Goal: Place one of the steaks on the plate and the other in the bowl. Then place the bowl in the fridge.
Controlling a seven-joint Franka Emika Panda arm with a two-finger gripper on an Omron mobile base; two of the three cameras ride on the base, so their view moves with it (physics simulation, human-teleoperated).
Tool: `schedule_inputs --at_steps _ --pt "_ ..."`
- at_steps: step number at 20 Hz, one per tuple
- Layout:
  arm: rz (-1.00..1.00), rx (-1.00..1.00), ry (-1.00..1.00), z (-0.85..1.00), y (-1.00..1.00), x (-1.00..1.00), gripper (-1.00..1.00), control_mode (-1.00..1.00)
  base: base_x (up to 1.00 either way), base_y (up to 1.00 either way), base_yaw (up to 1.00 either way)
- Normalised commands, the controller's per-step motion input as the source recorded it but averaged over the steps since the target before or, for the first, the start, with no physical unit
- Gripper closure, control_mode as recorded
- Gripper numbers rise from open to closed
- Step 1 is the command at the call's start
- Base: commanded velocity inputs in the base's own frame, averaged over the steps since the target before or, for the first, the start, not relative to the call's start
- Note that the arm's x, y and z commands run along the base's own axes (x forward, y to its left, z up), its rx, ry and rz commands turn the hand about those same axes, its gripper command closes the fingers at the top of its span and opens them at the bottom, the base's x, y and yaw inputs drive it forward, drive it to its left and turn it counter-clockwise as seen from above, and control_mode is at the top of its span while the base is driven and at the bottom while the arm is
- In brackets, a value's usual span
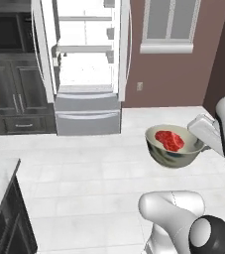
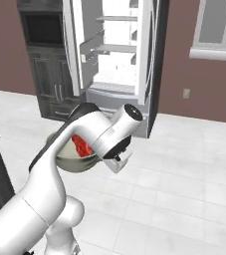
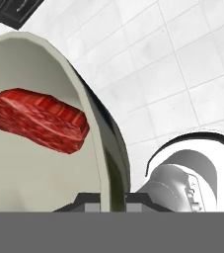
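Tiled kitchen floor [image 1: 84, 173], hand [image 3: 114, 200] pinching bowl [image 1: 176, 154] rim, red steak [image 1: 170, 140] inside

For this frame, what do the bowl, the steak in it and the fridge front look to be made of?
Bowl: smooth glazed ceramic or possibly metal; cream inside, dark glossy outside with reflections. Steak: raw meat, bright red with paler marbled streaks, matte. Fridge: brushed stainless steel by its flat grey drawer fronts; white shelves inside look like plastic. The gripper pinches the bowl's rim.
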Motion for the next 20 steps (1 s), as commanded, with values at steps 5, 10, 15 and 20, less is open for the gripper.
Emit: schedule_inputs --at_steps 5,10,15,20 --pt "0.00 0.00 0.00 0.00 0.00 0.00 1.00 1.00 1.00 0.17 0.00" --pt "0.00 0.00 0.00 0.00 0.00 0.00 1.00 1.00 1.00 0.28 -0.01" --pt "0.00 0.00 0.00 0.00 0.00 0.00 1.00 1.00 1.00 0.46 -0.10" --pt "0.00 0.00 0.00 0.00 0.00 0.00 1.00 1.00 1.00 0.66 -0.17"
